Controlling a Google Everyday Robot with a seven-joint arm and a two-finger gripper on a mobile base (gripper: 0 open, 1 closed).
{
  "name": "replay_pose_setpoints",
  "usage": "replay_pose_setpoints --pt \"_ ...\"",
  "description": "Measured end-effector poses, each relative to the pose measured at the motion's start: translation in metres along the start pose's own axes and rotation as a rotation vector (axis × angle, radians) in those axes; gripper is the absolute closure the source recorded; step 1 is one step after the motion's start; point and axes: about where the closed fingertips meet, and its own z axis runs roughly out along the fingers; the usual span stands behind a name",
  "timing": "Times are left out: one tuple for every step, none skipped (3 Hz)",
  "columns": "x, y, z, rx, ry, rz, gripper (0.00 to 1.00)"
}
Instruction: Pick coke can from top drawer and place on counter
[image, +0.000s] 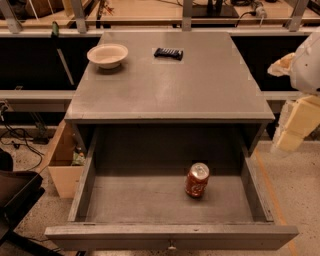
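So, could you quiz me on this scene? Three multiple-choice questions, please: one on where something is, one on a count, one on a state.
1. Where is the coke can?
A) on the floor
B) in the top drawer, right of centre
C) on a shelf

2. How many things lie on the counter?
A) none
B) two
C) four

3. The top drawer is:
A) pulled open
B) shut
C) taken out

Answers:
1 B: the can stands upright on the drawer floor.
2 B: only the cream bowl and a small dark object lie there.
3 A: its whole inside shows below the counter.

The tool hangs at the right edge of the view, beside the cabinet and apart from the can.
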Motion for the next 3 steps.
replay_pose_setpoints --pt "0.020 0.004 0.046 -0.058 -0.168 0.014 0.00" --pt "0.035 0.012 0.083 -0.098 -0.342 0.024 0.00" --pt "0.046 0.025 0.108 -0.112 -0.514 0.017 0.00"
